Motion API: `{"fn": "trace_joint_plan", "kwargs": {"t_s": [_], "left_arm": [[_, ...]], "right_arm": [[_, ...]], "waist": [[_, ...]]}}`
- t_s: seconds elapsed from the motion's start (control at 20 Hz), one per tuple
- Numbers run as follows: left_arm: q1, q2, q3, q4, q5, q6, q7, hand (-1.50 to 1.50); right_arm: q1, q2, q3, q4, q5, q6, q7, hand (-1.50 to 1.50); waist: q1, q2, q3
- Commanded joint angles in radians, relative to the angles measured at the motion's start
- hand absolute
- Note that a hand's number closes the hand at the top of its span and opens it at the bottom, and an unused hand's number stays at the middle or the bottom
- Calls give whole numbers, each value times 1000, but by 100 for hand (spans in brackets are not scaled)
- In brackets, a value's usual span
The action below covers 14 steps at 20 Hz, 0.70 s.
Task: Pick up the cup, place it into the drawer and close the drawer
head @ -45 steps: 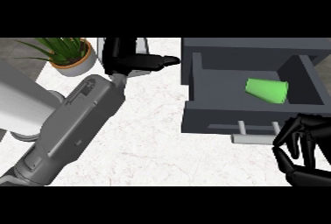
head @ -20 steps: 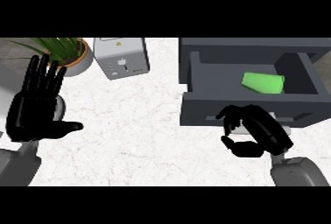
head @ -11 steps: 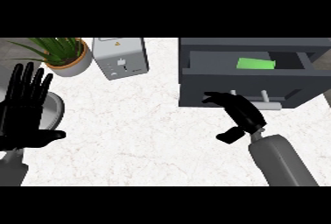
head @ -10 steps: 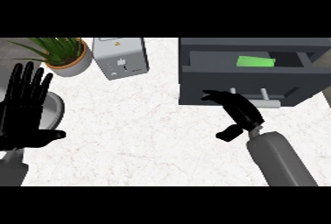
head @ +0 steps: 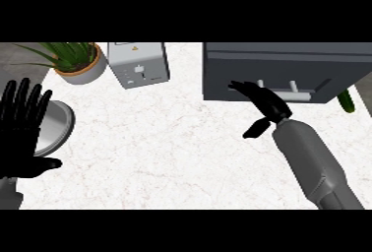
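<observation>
Cup: gone from view. You saw its green in the open drawer half a second ago, and it is presumably now shut inside, beyond your right hand (head: 267, 102). Drawer (head: 291, 66): now pushed in flush, with its handle (head: 301, 95) just to the right of the fingertips. Right hand: fingers straight against the drawer front, holding nothing. Left hand (head: 25, 130): spread, resting far to the left. Status, as judged: closing looks complete, and you need only draw back.
</observation>
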Motion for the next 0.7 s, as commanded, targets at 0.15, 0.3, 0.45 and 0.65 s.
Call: {"fn": "trace_joint_plan", "kwargs": {"t_s": [0.15, 0.3, 0.45, 0.65], "left_arm": [[-35, -12, 28, -6, 2, -7, 41, -150], [7, -10, 32, -1, 6, -59, 27, -150], [-43, -34, 9, 40, -34, -45, 4, -150], [-32, -6, 27, 49, -35, -77, 5, -150]], "right_arm": [[-152, -67, -77, 314, 0, -19, -153, -150], [-246, -85, -96, 364, -6, 33, -125, -150], [-285, -124, -118, 401, -17, 50, -134, -150], [-288, -146, -132, 426, -21, 27, -161, -150]], "waist": [[14, 13, 4], [23, 13, 3], [39, 28, 4], [55, 33, 5]]}}
